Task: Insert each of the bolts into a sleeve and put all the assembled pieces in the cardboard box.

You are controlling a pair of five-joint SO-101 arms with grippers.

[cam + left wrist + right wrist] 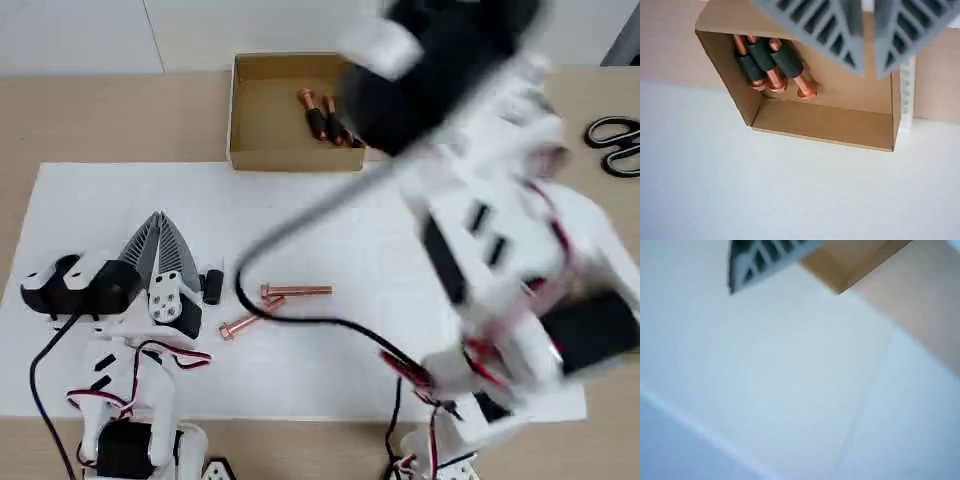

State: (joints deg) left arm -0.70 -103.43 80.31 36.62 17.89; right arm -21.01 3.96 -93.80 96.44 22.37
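Three assembled pieces [775,62] are stowed in box [250,158]; two bare bolts [297,291] are laid on surface [100,110], well apart from box. Left jaws are clenched on nothing; right jaws' state cannot be told. Risk: bolts could get dragged off by cable [320,321] beside them.

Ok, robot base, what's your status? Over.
Left gripper shut, empty, over the paper. Right arm by the cardboard box. Three sleeved bolts boxed; two bare bolts on the paper, black cable beside them.
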